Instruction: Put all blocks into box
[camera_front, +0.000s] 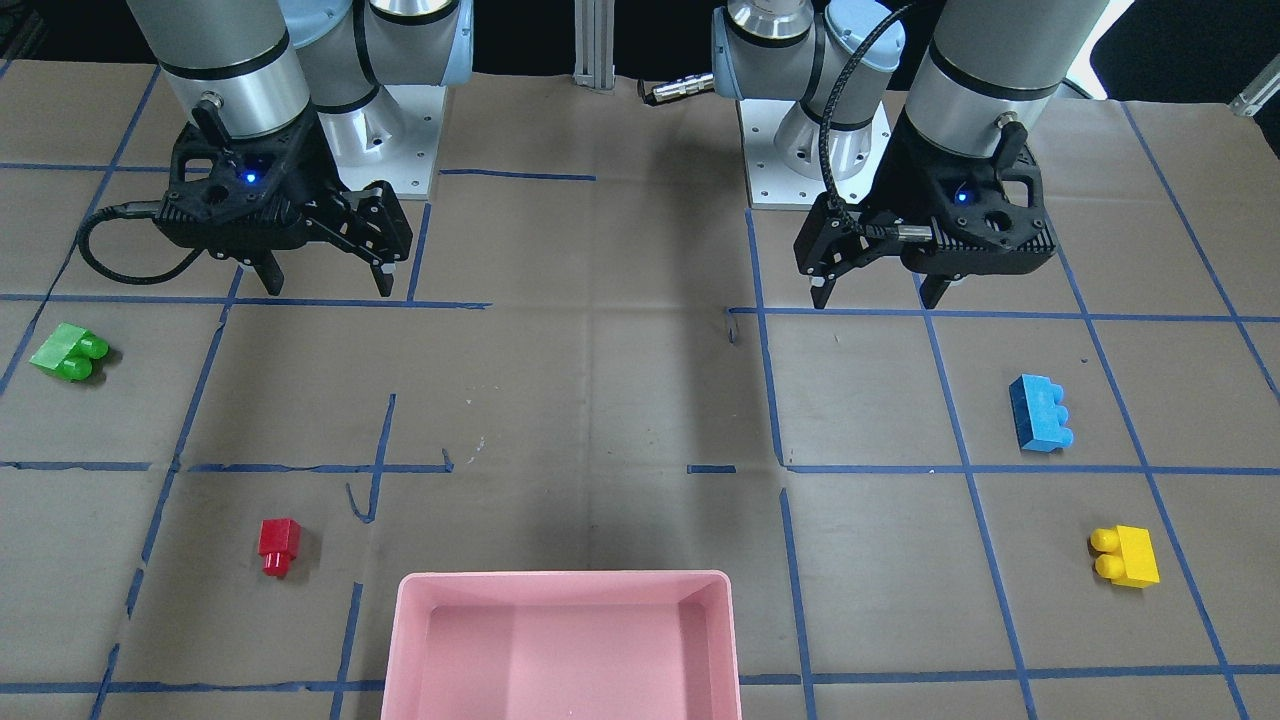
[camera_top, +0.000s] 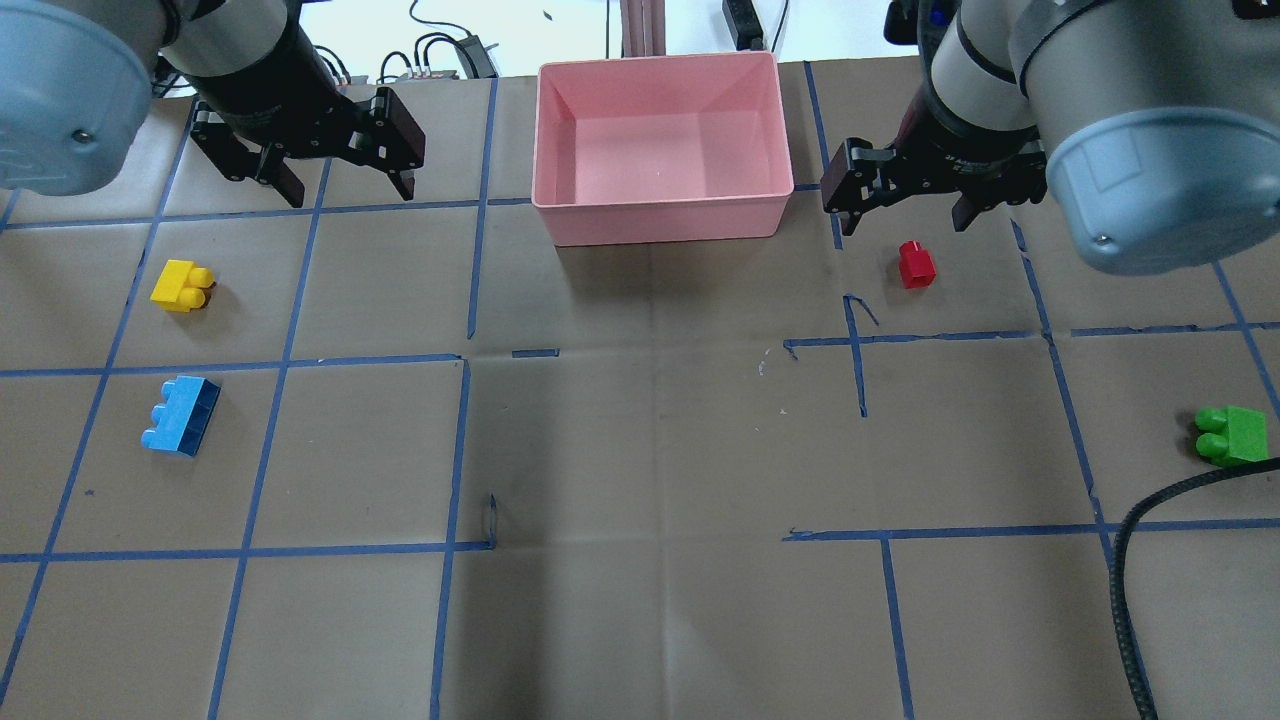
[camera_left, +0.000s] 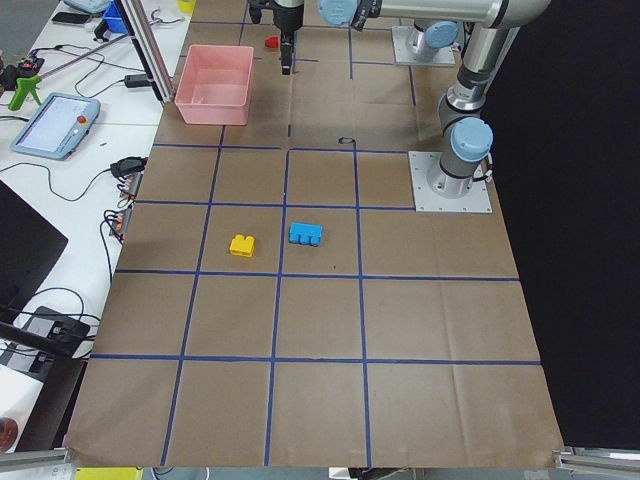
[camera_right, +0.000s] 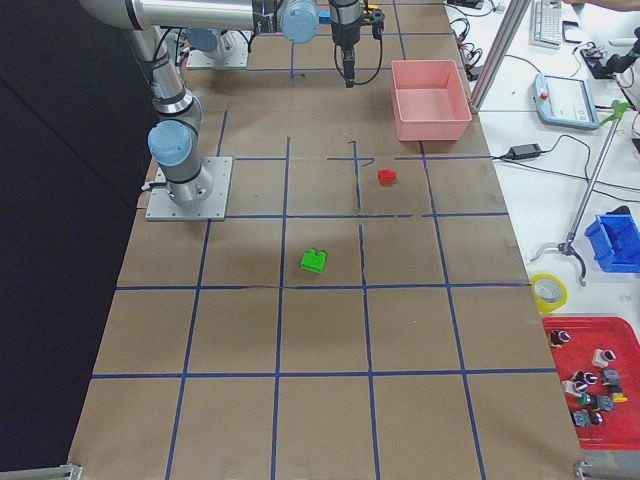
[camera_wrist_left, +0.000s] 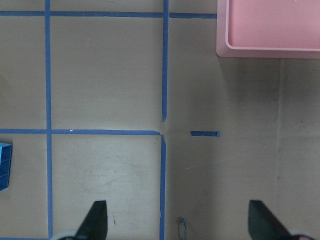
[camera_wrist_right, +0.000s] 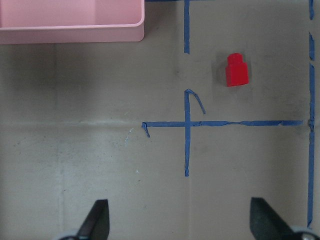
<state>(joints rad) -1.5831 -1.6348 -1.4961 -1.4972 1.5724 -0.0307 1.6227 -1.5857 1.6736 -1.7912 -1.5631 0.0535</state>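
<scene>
Table (camera_top: 650, 450): flat top covered in creased brown paper, marked into squares by blue tape (camera_top: 285, 360).
Box (camera_top: 660, 220): shallow pink plastic tray, smooth-walled with rounded corners, at the middle of the edge opposite the robot.
Red block (camera_top: 916, 264): the smallest brick, glossy, with one round stud pointing at the far edge. It lies on the paper just beside the box, on the robot's right, near that edge.
Green block (camera_top: 1232, 436): translucent-looking plastic with two rounded studs facing the table's middle, well apart from the box, toward the right end.
Yellow block (camera_top: 181, 285): two studs turned toward the box, on the paper toward the left end.
Blue block (camera_top: 182, 415): longer brick on its side, three studs facing the left end, near the yellow one but closer to the robot's edge.
Left gripper (camera_top: 350, 192): black angular housing, its two fingers spread wide with nothing between them, hanging above the paper left of the box.
Right gripper (camera_top: 900, 210): same black build, fingers likewise parted and holding nothing, hanging above the paper right of the box, near the red block.
</scene>
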